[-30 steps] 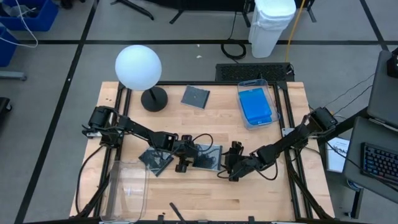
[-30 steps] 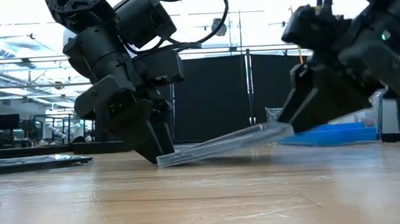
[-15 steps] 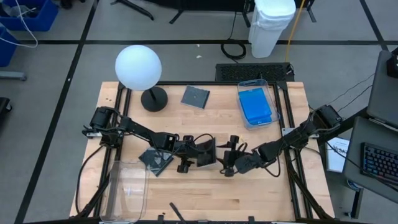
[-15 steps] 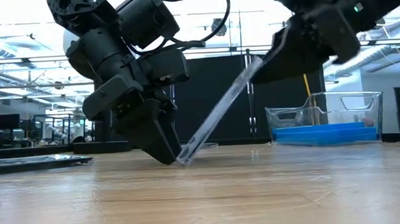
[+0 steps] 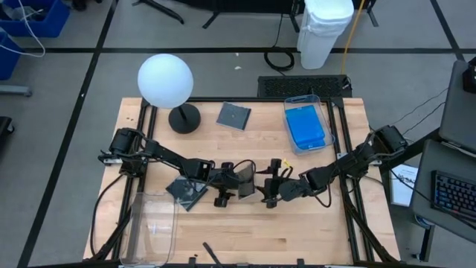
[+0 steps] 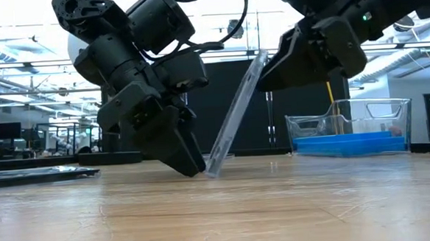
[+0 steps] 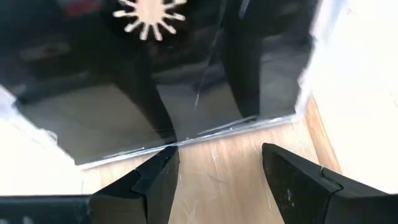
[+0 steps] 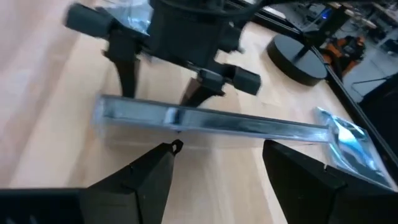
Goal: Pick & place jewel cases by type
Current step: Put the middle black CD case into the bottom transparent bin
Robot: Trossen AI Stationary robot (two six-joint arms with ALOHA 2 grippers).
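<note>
A dark jewel case point(image 5: 247, 179) stands steeply tilted at the table's middle, its lower edge point(image 6: 214, 171) on the wood and its upper edge point(image 6: 259, 57) raised. My left gripper point(image 5: 233, 183) is open at the case's lower edge, on its left side. My right gripper point(image 5: 266, 190) is open at the case's raised edge, on its right side. A second dark case point(image 5: 186, 190) lies flat left of my left gripper. A third point(image 5: 233, 115) lies flat at the far middle. Blue cases point(image 5: 306, 126) lie in a clear bin. My left gripper stands with open fingers slanting down from the table's left, and their tips point(image 7: 163, 163) meet the case's lower edge point(image 7: 186, 140). That edge rests on the table against them. My right gripper comes level from the table's right with open fingers. The case's raised edge point(image 8: 211, 122) lies across the fingertips point(image 8: 168, 152), and the case leans up on them.
A white globe lamp point(image 5: 165, 80) on a black base stands at the far left. An empty clear bin point(image 5: 152, 227) stands at the near left. The bin with the blue cases point(image 5: 324, 119) stands at the far right. Bare wood lies along the near edge.
My right gripper has gone up and toward the table's left, carrying the case's right edge with it. The case has tipped from nearly flat to steeply upright. Its lower edge has stayed on the table at my left gripper's fingers.
</note>
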